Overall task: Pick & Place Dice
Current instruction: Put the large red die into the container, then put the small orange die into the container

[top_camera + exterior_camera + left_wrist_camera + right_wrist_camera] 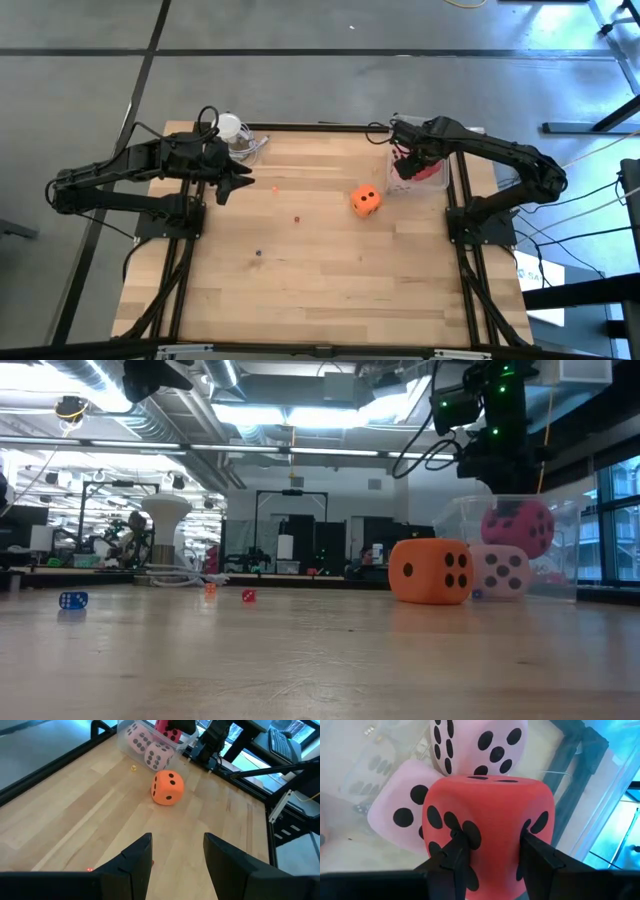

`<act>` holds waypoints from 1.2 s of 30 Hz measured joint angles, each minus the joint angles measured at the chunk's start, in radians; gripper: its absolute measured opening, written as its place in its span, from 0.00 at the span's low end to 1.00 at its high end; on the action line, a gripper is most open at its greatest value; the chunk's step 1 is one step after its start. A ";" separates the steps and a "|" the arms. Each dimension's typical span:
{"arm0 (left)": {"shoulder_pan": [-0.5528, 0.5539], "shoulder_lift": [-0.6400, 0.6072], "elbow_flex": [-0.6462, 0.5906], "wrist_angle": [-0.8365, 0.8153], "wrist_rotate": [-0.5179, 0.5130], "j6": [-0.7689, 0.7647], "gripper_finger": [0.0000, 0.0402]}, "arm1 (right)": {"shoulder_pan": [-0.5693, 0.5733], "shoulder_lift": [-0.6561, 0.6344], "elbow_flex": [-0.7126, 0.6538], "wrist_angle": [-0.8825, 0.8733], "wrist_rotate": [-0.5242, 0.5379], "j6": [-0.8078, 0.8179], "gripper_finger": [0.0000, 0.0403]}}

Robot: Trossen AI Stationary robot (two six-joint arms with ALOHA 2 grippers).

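Right tool (487,847) clamps the soft red cube die with dark pips (487,815) over the clear plastic bin (575,550), pale pink dice (400,815) beneath. Orange foam die (365,200) sits on the wooden bench (330,270) nearby. Left tool (177,852) hovers, fingers apart.

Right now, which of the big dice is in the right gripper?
The red die: the right gripper is shut on it over the clear bin. The pink dice lie below; the orange die sits on the table.
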 joint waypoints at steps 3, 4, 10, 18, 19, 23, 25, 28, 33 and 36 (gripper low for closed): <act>0.000 0.000 0.000 0.000 -0.001 0.001 0.42 | 0.000 0.000 0.000 0.001 0.000 -0.007 0.33; 0.000 0.000 0.000 0.000 -0.001 0.001 0.42 | 0.000 0.000 0.000 0.001 0.000 -0.007 0.33; 0.000 0.000 0.000 0.000 -0.001 0.001 0.42 | 0.000 0.000 -0.001 0.003 0.003 -0.013 0.33; 0.000 0.000 0.000 0.000 -0.001 0.006 0.42 | 0.003 0.000 -0.001 0.004 -0.014 -0.036 0.53; 0.000 0.000 0.000 0.000 -0.001 0.006 0.42 | 0.003 0.001 -0.001 0.005 -0.019 -0.035 0.64; 0.000 0.000 0.000 0.000 -0.001 0.006 0.42 | 0.004 0.004 0.016 -0.011 -0.054 0.008 0.94; 0.000 0.000 0.000 0.000 -0.001 0.006 0.42 | 0.015 0.001 0.036 -0.012 -0.061 0.014 0.90; 0.000 0.000 0.000 0.000 -0.001 0.002 0.42 | 0.048 -0.004 0.086 -0.016 -0.054 0.016 0.78; 0.000 0.001 0.000 0.000 -0.001 -0.010 0.42 | 0.095 -0.005 0.193 -0.035 -0.048 0.016 0.62; 0.000 0.023 0.000 0.000 -0.001 -0.025 0.42 | 0.113 -0.005 0.247 -0.071 -0.045 0.020 0.59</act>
